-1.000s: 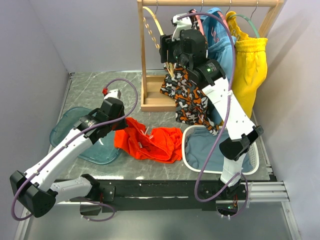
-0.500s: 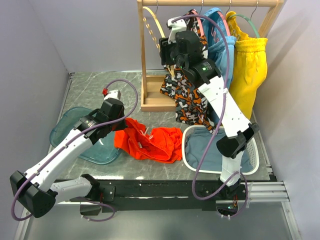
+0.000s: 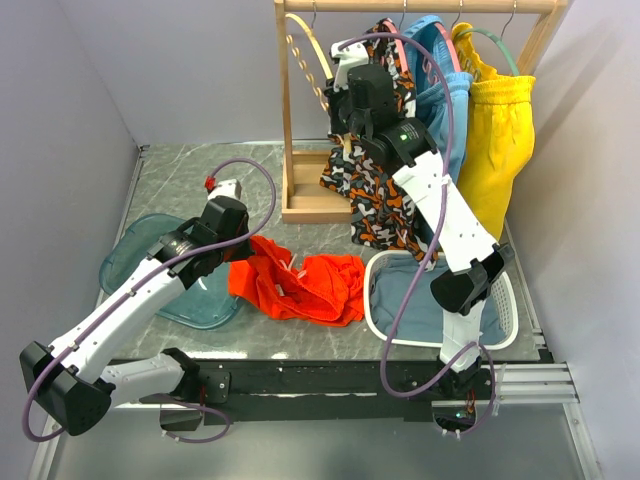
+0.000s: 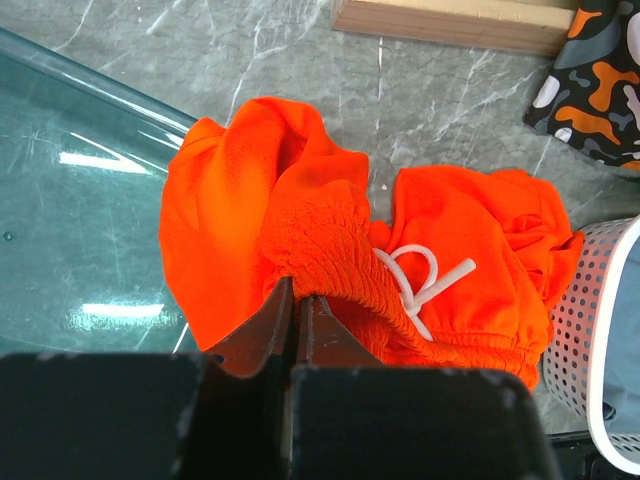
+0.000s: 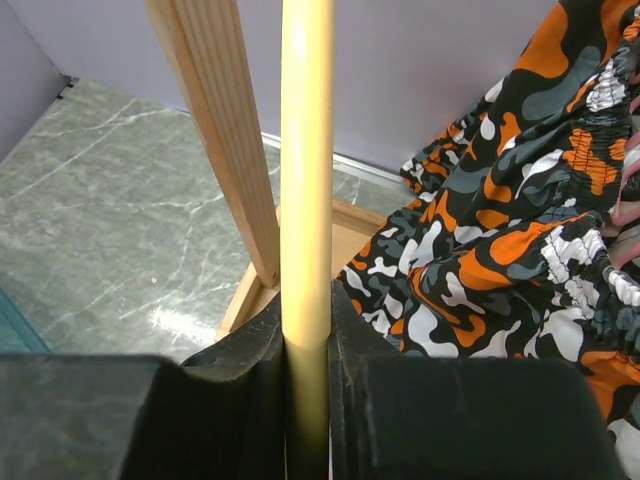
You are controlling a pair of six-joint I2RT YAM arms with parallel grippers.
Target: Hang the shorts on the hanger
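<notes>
The orange-red shorts (image 3: 300,285) lie crumpled on the table, with a white drawstring (image 4: 425,280) showing in the left wrist view (image 4: 260,210). My left gripper (image 4: 298,290) is shut on their gathered waistband; in the top view it (image 3: 238,250) sits at their left edge. The tan hoop hanger (image 3: 308,52) hangs at the left end of the wooden rack rail (image 3: 420,5). My right gripper (image 3: 340,122) is up at the rack and shut on the hanger's tan rim (image 5: 306,150), which passes between its jaws (image 5: 306,305).
Patterned shorts (image 3: 375,195), blue shorts (image 3: 450,95) and yellow shorts (image 3: 500,130) hang on the rack. The rack's wooden post (image 5: 215,130) and base (image 3: 315,195) are beside the right gripper. A white basket (image 3: 390,320) sits right of the shorts, a teal tray (image 3: 130,255) left.
My right gripper has come down with the hanger rim in it. The left arm and the shorts have not moved.
</notes>
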